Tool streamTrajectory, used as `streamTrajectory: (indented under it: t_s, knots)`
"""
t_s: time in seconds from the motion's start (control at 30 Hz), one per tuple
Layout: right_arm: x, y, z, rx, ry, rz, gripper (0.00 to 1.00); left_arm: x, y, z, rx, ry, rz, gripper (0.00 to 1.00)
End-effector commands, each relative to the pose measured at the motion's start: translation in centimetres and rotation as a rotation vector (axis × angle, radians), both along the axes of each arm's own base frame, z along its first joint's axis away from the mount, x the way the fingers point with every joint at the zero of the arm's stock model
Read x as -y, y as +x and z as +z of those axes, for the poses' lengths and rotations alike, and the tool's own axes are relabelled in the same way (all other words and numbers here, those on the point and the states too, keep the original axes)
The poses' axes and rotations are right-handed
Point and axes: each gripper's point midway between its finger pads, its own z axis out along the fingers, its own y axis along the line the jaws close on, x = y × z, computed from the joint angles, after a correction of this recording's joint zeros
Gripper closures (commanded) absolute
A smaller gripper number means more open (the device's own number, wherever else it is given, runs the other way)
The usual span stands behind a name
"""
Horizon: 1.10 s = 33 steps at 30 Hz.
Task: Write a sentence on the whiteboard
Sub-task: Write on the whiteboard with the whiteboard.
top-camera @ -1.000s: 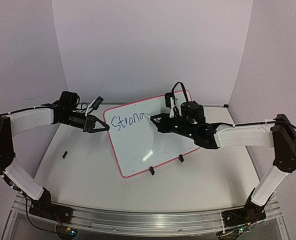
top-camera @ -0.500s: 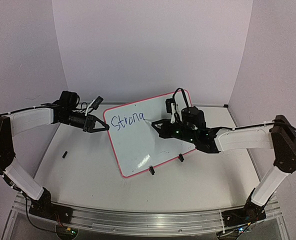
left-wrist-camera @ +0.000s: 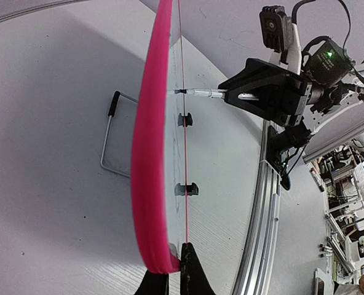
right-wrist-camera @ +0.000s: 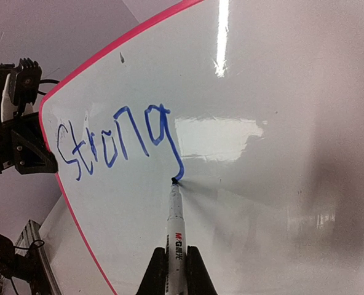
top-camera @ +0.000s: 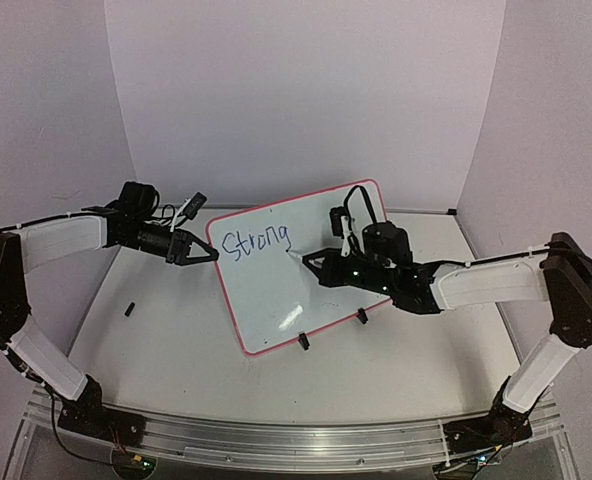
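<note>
The whiteboard (top-camera: 276,295) stands tilted on the table, with a red-pink rim and two black clip feet (top-camera: 302,341). Blue lettering reading "Strong" (top-camera: 256,242) runs along its upper left. My left gripper (top-camera: 208,256) is shut on the board's left rim (left-wrist-camera: 150,153), fingertips pinching the edge (left-wrist-camera: 174,261). My right gripper (top-camera: 311,258) is shut on a white marker (right-wrist-camera: 174,227). The marker's tip touches the board at the end of the g's tail (right-wrist-camera: 173,180). Of the sentence, only this one word (right-wrist-camera: 114,144) shows.
A small black cap-like piece (top-camera: 129,309) lies on the table left of the board. A wire stand (left-wrist-camera: 108,141) is behind the board. White walls close in the back and both sides. An aluminium rail (top-camera: 276,440) runs along the near edge.
The right gripper has drawn the marker down and toward the near side, adding the tail that turns the last letter into a g. The left gripper and the board have stayed still.
</note>
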Motion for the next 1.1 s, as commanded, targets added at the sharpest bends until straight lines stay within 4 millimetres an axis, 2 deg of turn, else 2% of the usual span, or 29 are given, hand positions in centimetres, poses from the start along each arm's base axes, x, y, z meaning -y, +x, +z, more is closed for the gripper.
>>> streamTrajectory:
  t_s: [0.0, 0.17, 0.3, 0.5, 0.67, 0.9, 1.07]
  knots:
    - [-0.6, -0.8, 0.0, -0.011, -0.003, 0.022, 1.0, 0.2, 1.0, 1.8, 0.145, 0.011, -0.012, 1.0]
    - [-1.6, -0.6, 1.5, 0.017, 0.026, 0.036, 1.0, 0.2, 1.0, 1.8, 0.144, 0.01, -0.013, 1.0]
    - [-1.9, -0.1, 4.8, 0.08, 0.083, 0.028, 1.0, 0.1, 1.0, 1.7, 0.142, 0.011, -0.012, 1.0]
    - [-0.7, -0.1, 8.5, 0.169, 0.092, -0.003, 1.0, 0.1, 1.0, 1.8, 0.146, 0.011, -0.012, 1.0]
    - [0.3, 0.1, 9.0, 0.187, 0.072, -0.022, 1.0, 0.2, 1.0, 1.8, 0.146, 0.01, -0.013, 1.0]
    - [2.2, 0.7, 8.4, 0.173, 0.067, -0.036, 1.0, 0.2, 1.0, 1.9, 0.145, 0.009, -0.012, 1.0]
    - [2.5, 1.2, 7.9, 0.165, 0.06, -0.031, 1.0, 0.1, 1.0, 2.0, 0.149, 0.009, -0.011, 1.0]
